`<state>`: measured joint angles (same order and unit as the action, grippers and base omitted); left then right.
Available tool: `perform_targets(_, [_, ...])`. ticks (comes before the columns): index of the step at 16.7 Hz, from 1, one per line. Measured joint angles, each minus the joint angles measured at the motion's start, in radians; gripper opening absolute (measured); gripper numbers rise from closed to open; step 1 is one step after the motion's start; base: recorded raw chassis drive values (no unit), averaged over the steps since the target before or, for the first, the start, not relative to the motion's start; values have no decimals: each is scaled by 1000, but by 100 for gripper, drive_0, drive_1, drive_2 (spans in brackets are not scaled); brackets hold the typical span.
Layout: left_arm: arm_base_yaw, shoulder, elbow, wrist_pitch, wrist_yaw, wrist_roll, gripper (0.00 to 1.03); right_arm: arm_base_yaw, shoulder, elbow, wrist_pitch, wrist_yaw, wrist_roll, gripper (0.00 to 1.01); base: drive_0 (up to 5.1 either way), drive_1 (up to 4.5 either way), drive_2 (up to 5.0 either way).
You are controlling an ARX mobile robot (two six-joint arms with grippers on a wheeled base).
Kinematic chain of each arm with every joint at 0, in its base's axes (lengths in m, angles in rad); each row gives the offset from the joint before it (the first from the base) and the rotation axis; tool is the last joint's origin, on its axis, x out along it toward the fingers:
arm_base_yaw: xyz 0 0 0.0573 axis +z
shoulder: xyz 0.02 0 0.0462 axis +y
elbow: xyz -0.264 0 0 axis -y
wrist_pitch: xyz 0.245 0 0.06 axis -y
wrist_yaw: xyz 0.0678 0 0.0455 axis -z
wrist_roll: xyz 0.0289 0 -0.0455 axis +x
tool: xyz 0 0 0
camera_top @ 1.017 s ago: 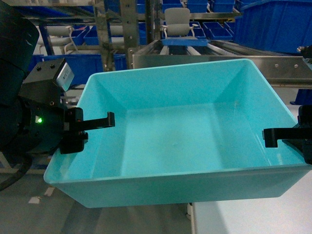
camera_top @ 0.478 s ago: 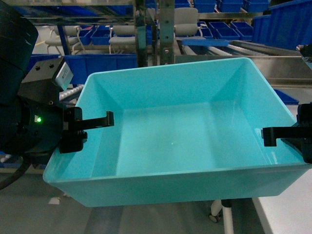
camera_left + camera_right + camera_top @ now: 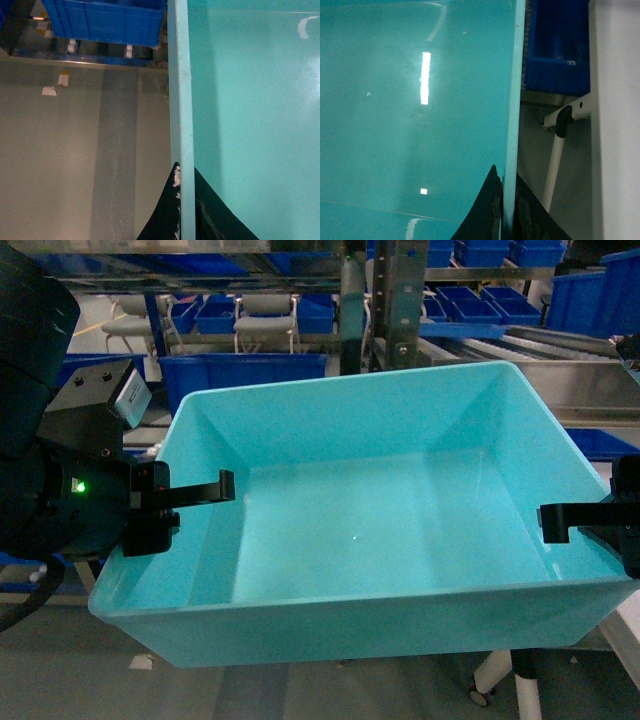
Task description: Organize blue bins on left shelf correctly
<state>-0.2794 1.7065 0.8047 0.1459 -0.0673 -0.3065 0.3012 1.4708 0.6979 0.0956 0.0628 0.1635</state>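
Between the two grippers hangs the light turquoise rectangular plastic tub (image 3: 370, 530), left gripper (image 3: 181, 210) and right gripper (image 3: 504, 212) each clamped on a side rim.

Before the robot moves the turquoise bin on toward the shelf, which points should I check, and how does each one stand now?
1. Left gripper clamped on the bin rim: ok, fingers straddle the left wall in the wrist view.
2. Right gripper clamped on the right rim: ok.
3. Bin level: ok, roughly even across the head view.
4. Bin empty: ok, nothing inside.
5. Free bay on the shelf: cannot tell, the bin hides the lower part.
6. Floor under the bin: cannot tell, only partly visible; a white leg stands near the right side.
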Motion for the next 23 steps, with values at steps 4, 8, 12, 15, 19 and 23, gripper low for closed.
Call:
perform_targets(4, [0,0,0,0,0,0,2,0,0,0,2,0,0,2,-392,466,-55])
perform_targets(8, [0,0,0,3,0,0,2,0,0,0,3,0,0,2,-211,385,-226])
perform_targets(12, [3,0,-1,1,0,0,2,5,0,0,3,0,0,2,-104,362,-369])
perform_targets(15, [-1,0,-1,3,0,0,2,-1,0,0,1,0,0,2,-335,495,-128])
perform_targets(19, [0,0,-1,2,0,0,2,0,0,0,2,0,0,2,-379,471,-87])
perform_targets(23, [0,0,-1,0,0,0,2,0,0,0,2,0,0,2,-400,452,-101])
